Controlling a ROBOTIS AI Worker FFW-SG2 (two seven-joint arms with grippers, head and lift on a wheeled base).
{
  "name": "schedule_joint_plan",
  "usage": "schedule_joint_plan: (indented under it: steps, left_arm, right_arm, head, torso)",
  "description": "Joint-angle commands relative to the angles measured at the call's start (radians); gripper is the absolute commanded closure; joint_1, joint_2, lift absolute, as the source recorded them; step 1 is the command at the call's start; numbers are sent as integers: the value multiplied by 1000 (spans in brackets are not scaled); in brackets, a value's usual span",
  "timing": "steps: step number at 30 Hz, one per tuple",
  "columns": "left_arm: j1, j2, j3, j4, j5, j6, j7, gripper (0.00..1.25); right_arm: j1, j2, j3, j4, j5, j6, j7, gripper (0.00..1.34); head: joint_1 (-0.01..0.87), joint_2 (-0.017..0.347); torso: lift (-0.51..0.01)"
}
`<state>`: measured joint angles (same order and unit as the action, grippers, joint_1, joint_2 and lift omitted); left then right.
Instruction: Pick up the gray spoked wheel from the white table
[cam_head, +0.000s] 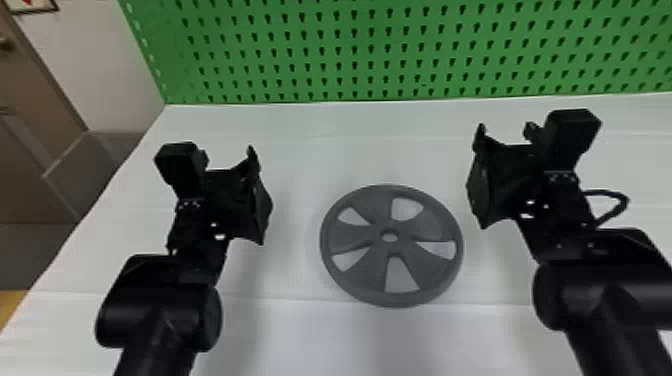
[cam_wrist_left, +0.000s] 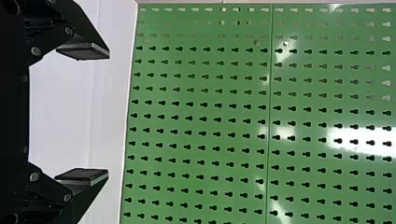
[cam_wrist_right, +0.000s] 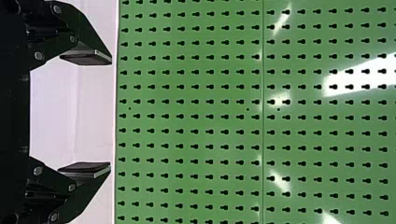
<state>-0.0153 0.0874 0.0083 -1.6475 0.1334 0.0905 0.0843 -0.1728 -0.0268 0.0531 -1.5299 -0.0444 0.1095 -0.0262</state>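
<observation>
The gray spoked wheel (cam_head: 350, 235) lies flat on the white table (cam_head: 280, 340), between the left gripper (cam_wrist_left: 95, 114) and the right gripper (cam_wrist_right: 108, 113), with the green pegboard (cam_head: 395, 41) beyond. Both grippers have their fingers spread wide, with nothing held between them; neither grips the wheel. In the head view, the wheel appears nearer the right gripper. The step in hand is judged to be the approach; the pick-up itself remains to be done. Principal hazard: both grippers point toward the pegboard, so closing from this pose would probably catch air rather than the rim (cam_head: 400, 300). Angle and lower each gripper to the rim before closing. If one side arrives first, the wheel may slide or rotate on the smooth table, causing the opposite gripper to miss. If the fingers descend too far, they may press into the tabletop; if they stop too high, they may pinch only the rim's upper edge and slip during the lift. Fingers entering a gap between the spokes (cam_head: 367, 270) may wedge there when withdrawn or closed. Unequal lifting may tilt the wheel and work it loose. Clearance between the grippers and the table cannot be determined; descend slowly and confirm contact on both sides before raising.
</observation>
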Motion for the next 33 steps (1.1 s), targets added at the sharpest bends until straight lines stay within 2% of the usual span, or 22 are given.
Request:
schedule_joint_plan:
  steps: [1,33]
  left_arm:
    - [-2,0,-1,0,0,0,0,360]
    - [-3,0,-2,0,-2,-5,0,360]
  right_arm:
    - [-1,1,8,-10,12,13,-7,456]
    - [-13,-5,18,-10,-8,44,-34,456]
  head:
    - [779,146]
    - [779,146]
  torso:
    - [-65]
    - [-65]
